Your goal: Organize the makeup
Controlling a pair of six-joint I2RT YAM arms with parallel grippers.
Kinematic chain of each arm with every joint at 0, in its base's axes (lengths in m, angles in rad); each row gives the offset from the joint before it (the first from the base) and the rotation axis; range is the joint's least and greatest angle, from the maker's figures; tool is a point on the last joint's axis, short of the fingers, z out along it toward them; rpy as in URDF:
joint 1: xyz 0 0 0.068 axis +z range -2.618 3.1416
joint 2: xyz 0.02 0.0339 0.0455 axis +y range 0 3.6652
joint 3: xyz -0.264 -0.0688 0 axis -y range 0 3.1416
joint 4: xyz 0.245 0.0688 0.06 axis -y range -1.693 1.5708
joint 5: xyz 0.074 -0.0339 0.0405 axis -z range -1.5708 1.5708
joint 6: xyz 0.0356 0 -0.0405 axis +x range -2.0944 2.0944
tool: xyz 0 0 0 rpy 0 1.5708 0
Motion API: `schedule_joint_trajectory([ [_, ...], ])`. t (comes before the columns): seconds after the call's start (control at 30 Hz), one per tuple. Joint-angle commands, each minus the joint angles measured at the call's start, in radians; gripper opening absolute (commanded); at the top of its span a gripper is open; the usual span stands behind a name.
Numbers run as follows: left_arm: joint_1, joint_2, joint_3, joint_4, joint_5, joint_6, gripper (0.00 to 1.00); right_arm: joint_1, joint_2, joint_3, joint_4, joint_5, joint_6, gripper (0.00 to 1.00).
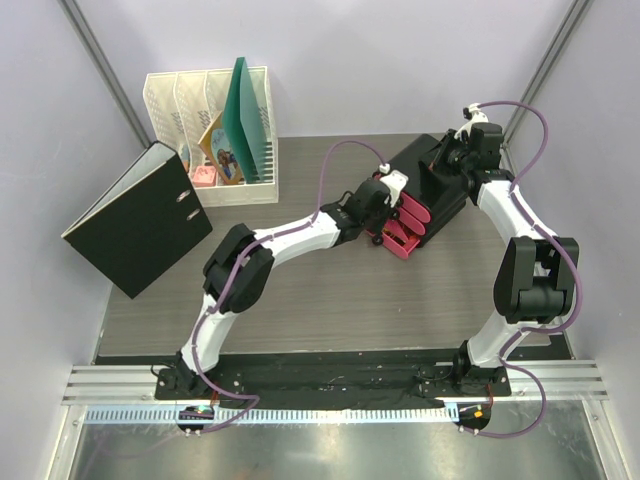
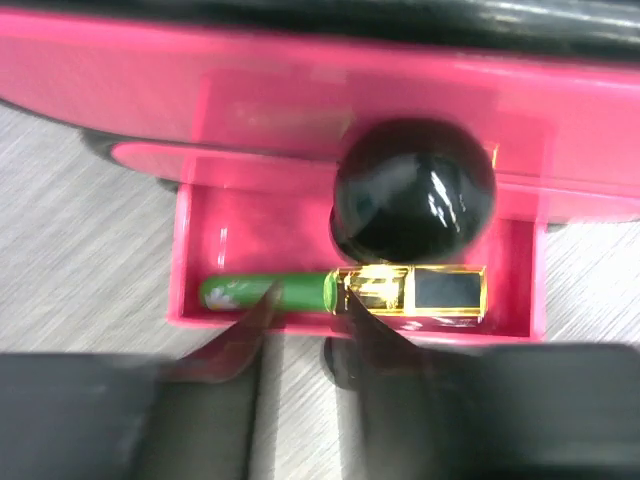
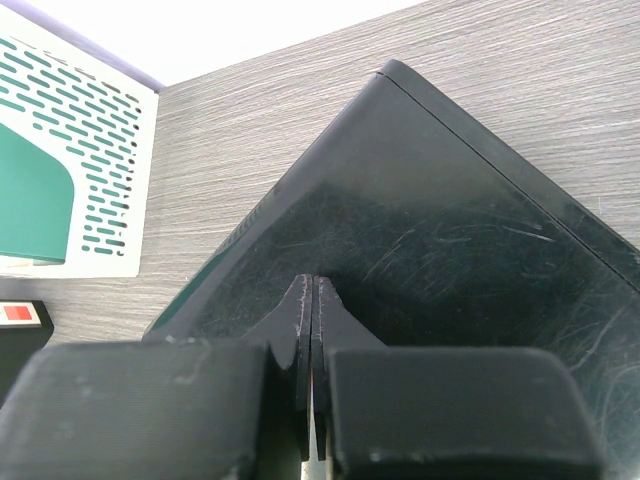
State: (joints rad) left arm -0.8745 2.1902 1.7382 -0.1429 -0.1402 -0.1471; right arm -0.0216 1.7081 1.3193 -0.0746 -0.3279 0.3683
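In the left wrist view an open pink drawer (image 2: 200,250) holds a small green tube (image 2: 265,291) and a gold-and-black case (image 2: 415,290) end to end with it; the black round knob (image 2: 415,190) behind them is on the pink drawer above. My left gripper (image 2: 305,315) is open and empty, its fingertips at the drawer's front wall, over the green tube's end. In the top view the left gripper (image 1: 383,222) is at the pink drawers (image 1: 408,228) of the black box (image 1: 440,185). My right gripper (image 3: 313,285) is shut and empty, its tips on the box's black top (image 3: 450,240). Other makeup is out of view.
A white file rack (image 1: 210,130) with a green folder stands at the back left; it also shows in the right wrist view (image 3: 70,190). A black binder (image 1: 140,215) leans at the left. The box sits near the back right corner.
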Motion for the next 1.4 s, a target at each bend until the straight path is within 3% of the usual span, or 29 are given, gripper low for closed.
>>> schedule_joint_trajectory([
  [0.0,0.006,-0.136,-0.078,0.052,-0.024,0.020,0.00,0.014,0.114,-0.097,-0.369,0.043,-0.052,0.01],
  [0.17,0.006,-0.207,-0.216,0.088,-0.012,-0.003,0.00,0.018,0.119,-0.104,-0.364,0.043,-0.054,0.01],
  [0.33,0.008,-0.173,-0.279,0.123,0.014,-0.058,0.00,0.018,0.128,-0.100,-0.360,0.041,-0.052,0.01],
  [0.77,0.058,-0.030,-0.198,0.273,0.168,-0.256,0.00,0.018,0.131,-0.106,-0.358,0.046,-0.057,0.01],
  [0.97,0.106,-0.006,-0.269,0.520,0.188,-0.535,0.00,0.018,0.131,-0.108,-0.358,0.047,-0.057,0.01],
  [1.37,0.115,0.121,-0.111,0.539,0.260,-0.658,0.00,0.018,0.131,-0.107,-0.356,0.046,-0.057,0.01],
])
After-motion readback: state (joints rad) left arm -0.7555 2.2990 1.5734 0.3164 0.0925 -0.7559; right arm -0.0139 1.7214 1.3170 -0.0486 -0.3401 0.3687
